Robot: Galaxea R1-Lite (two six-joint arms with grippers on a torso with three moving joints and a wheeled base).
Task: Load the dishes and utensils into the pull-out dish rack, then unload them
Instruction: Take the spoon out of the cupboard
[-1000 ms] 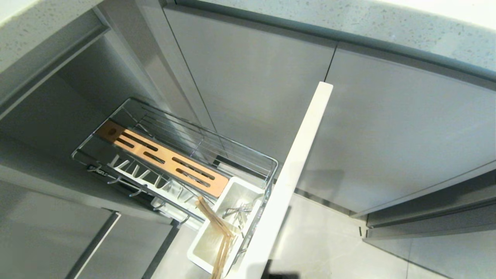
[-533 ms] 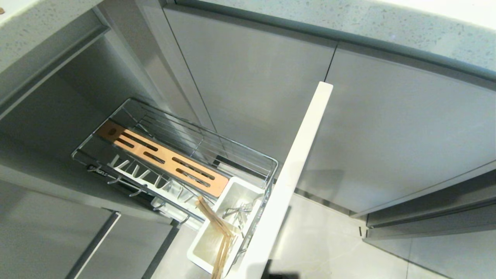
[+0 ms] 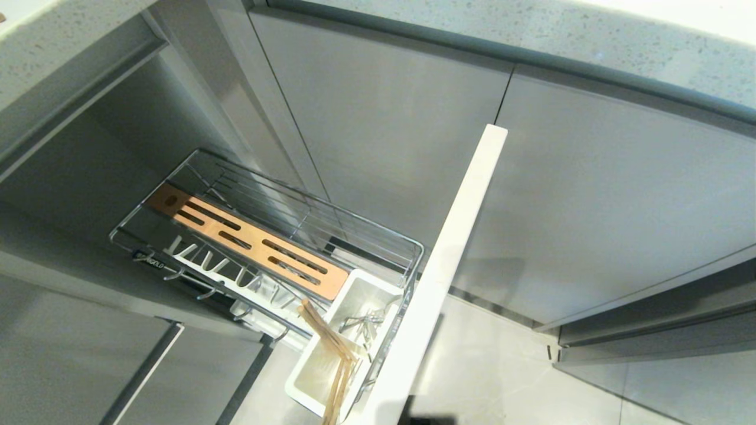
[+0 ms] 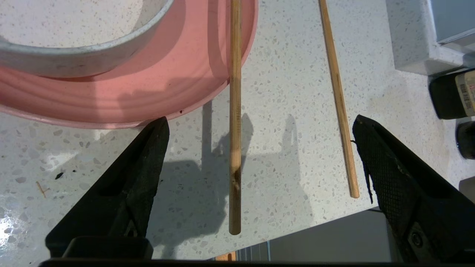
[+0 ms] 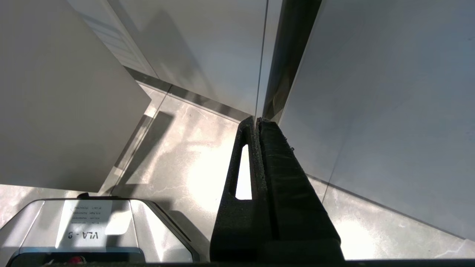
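My left gripper (image 4: 259, 122) hangs open over the speckled countertop (image 4: 289, 92); neither arm is in the head view. One wooden chopstick (image 4: 234, 129) runs between its fingers, its far part resting on the pale-pink plate (image 4: 148, 92). A second chopstick (image 4: 339, 104) lies flat on the stone close to the other finger. A white bowl (image 4: 92, 55) sits in the plate. Below, the pull-out dish rack (image 3: 378, 236) stands drawn out, showing its wooden board (image 3: 248, 239), white prongs (image 3: 212, 262) and utensil tub (image 3: 366, 289). My right gripper (image 5: 258, 119) is parked, shut and empty.
Wooden sticks (image 3: 336, 366) and metal utensils (image 3: 360, 321) stand in the tub. The rack's pale front panel (image 3: 449, 254) juts into the aisle before the grey cabinet doors (image 3: 590, 206). A dark bottle (image 4: 451, 94) stands near the counter's edge. The robot base (image 5: 85, 230) sits on the tiled floor.
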